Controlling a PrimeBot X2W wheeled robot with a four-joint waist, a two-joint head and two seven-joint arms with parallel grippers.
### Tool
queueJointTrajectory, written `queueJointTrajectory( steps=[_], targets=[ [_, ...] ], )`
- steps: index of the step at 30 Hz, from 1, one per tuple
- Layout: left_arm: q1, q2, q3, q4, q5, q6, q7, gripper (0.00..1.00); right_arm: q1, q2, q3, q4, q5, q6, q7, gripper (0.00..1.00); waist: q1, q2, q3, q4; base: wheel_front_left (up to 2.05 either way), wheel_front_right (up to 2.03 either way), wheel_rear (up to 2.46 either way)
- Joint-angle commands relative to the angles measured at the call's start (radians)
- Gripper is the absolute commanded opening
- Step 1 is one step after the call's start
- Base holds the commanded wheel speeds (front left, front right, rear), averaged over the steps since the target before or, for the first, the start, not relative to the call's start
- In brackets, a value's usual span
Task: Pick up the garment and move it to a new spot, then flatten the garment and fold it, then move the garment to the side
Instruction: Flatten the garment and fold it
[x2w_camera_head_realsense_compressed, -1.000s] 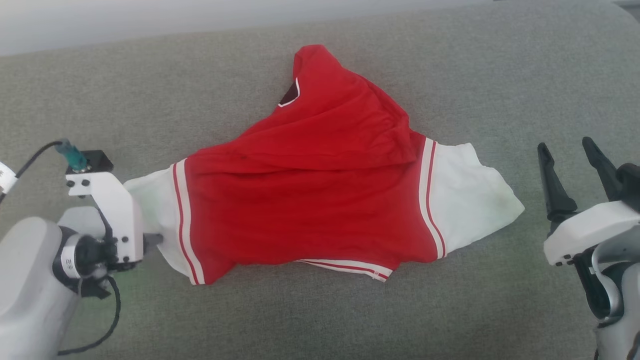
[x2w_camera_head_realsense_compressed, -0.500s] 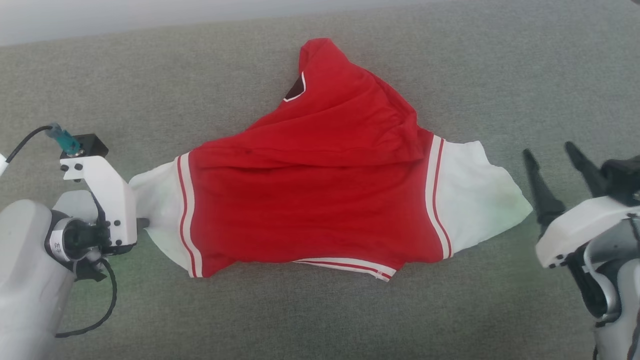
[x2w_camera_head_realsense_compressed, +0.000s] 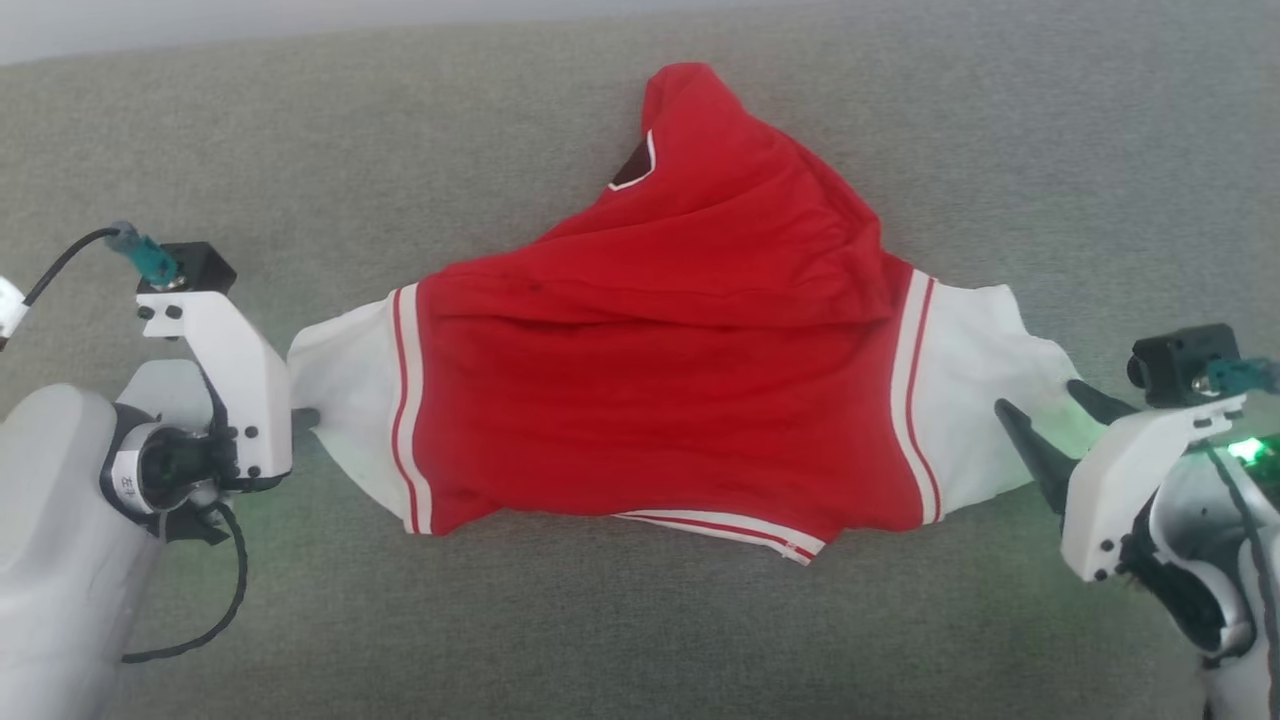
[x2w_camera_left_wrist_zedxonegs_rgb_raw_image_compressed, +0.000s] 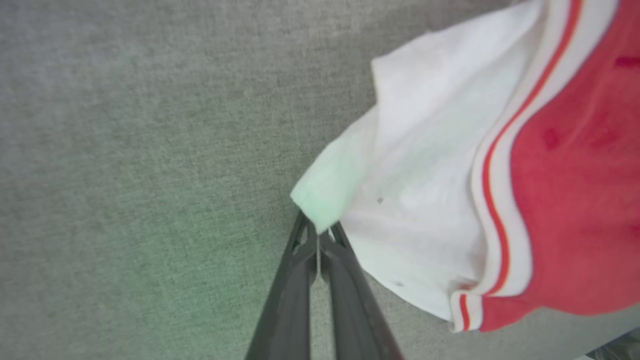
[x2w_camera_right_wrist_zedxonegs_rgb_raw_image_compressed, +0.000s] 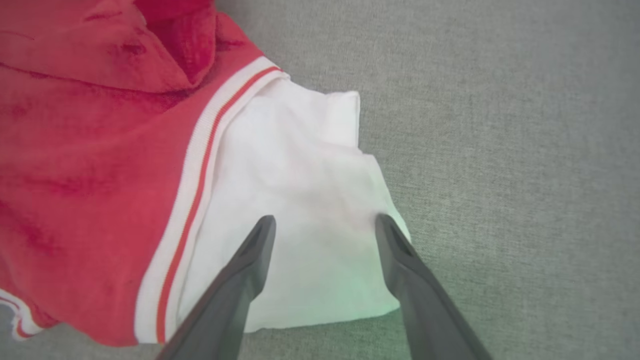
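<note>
Slippage risk: my left gripper (x2w_camera_left_wrist_zedxonegs_rgb_raw_image_compressed: 317, 237) pinches only a sleeve tip of the shirt (x2w_camera_head_realsense_compressed: 660, 400); right gripper (x2w_camera_right_wrist_zedxonegs_rgb_raw_image_compressed: 325, 226) stands apart, gripping nothing.

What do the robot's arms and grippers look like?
Pale grey rounded arms end in white angular brackets. The left gripper and right gripper have two long, dark, pointed fingers. Black camera boxes with teal plugs top the wrists. A black cable loops off the left; a green light glows on the right.
</note>
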Motion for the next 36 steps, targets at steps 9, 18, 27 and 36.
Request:
queueJointTrajectory(
  steps=[9, 18, 27, 36],
  targets=[
    [0.017, -0.029, -0.033, -0.040, 0.010, -0.017, -0.011, 0.00, -0.052, -0.078, -0.041, 0.015, 0.002, 0.000, 0.232, 1.00, 0.0000, -0.0001, 0.035, 0.048, 0.00, 0.00, 0.00],
    [0.018, -0.043, -0.040, -0.041, 0.003, -0.032, -0.031, 0.00, -0.036, -0.058, -0.034, 0.083, 0.064, 0.000, 0.420, 0.07, 0.0000, -0.0001, 0.044, 0.063, 0.00, 0.00, 0.00],
    [-0.029, -0.033, -0.009, -0.043, -0.009, -0.035, -0.062, 0.00, -0.135, -0.038, -0.031, 0.101, 0.149, 0.000, 0.314, 0.00, 0.0000, -0.0001, 0.017, 0.065, 0.00, 0.00, 0.00],
    [-0.110, 0.003, 0.008, -0.159, -0.004, -0.003, -0.012, 0.00, -0.254, -0.077, 0.005, 0.023, 0.198, 0.000, 0.271, 0.00, 0.0000, -0.0001, -0.069, 0.055, 0.00, 0.00, 0.00]
  ],
)
